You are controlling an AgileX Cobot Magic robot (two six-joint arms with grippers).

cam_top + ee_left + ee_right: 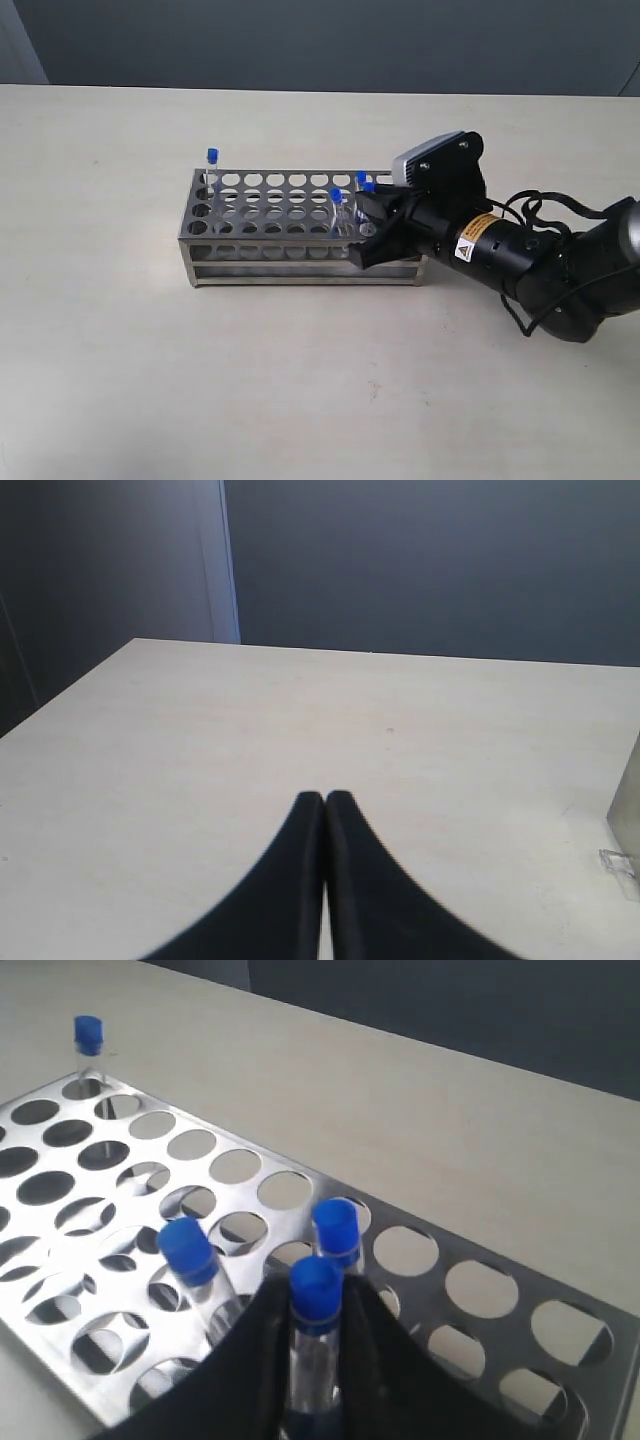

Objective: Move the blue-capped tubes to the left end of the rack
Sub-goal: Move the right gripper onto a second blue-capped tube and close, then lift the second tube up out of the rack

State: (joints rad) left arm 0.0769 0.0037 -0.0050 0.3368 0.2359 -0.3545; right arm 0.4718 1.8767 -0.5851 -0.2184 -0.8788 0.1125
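Black right gripper (316,1308), its arm stretched low from the right, is clenched on a slim clear blue-capped tube (316,1282) in the right part of the shiny perforated metal rack (120,1160). Two neighbouring tubes (187,1248) stand just beside it, and a fourth tube (88,1032) occupies the rack's far left-end corner. The left gripper (325,805) is pressed closed above the pale table (200,730).

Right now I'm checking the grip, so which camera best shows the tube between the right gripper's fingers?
The right wrist view: the blue-capped tube stands close up between the right gripper's black fingers. The exterior view shows only blue caps beside the gripper, its body hidden. The left wrist view shows none of it.
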